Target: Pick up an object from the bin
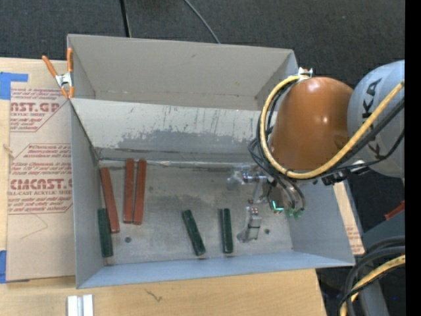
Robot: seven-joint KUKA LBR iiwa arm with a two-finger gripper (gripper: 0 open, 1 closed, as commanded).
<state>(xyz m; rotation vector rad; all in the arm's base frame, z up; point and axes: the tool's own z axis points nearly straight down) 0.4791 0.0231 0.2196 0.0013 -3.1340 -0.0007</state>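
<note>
My gripper (pixel 252 229) hangs low over the bin floor at the front right, under the orange wrist cover. A dark green stick (pixel 226 230) lies upright in the view just to its left, a small gap away. Another dark green stick (pixel 193 232) lies tilted further left. Nothing shows in the gripper.
At the bin's left lie a tilted red-brown stick (pixel 108 199), two red-brown sticks side by side (pixel 134 191) and a third dark green stick (pixel 104 232) by the left wall. The bin's right wall slopes up close beside the gripper.
</note>
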